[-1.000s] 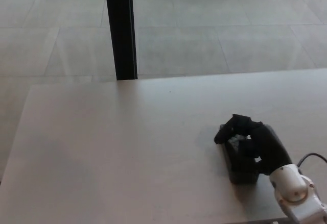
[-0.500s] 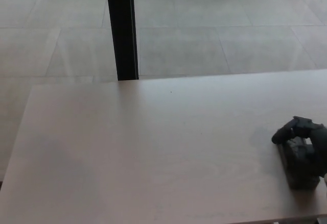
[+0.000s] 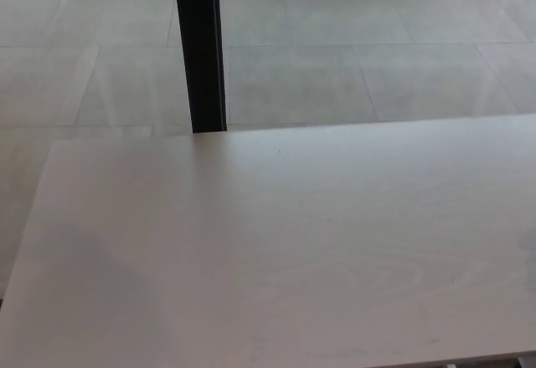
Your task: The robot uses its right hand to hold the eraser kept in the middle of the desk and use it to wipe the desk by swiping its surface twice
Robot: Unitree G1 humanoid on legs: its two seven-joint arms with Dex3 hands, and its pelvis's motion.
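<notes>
Pale grey floor tiles (image 3: pixel 352 58) fill the upper part of the head view, their joints running in faint lines, and a black upright post (image 3: pixel 199 48) stands on them just behind the far edge of the desk (image 3: pixel 268 251). That desk is a light wood-grain surface filling the lower half of the picture, with a tiny dark speck near its far edge and a soft shadow toward the near left corner. Neither robot hand shows anywhere, so whether their fingers are apart or closed cannot be told, and the eraser is likewise out of sight, its place unknown from this view
</notes>
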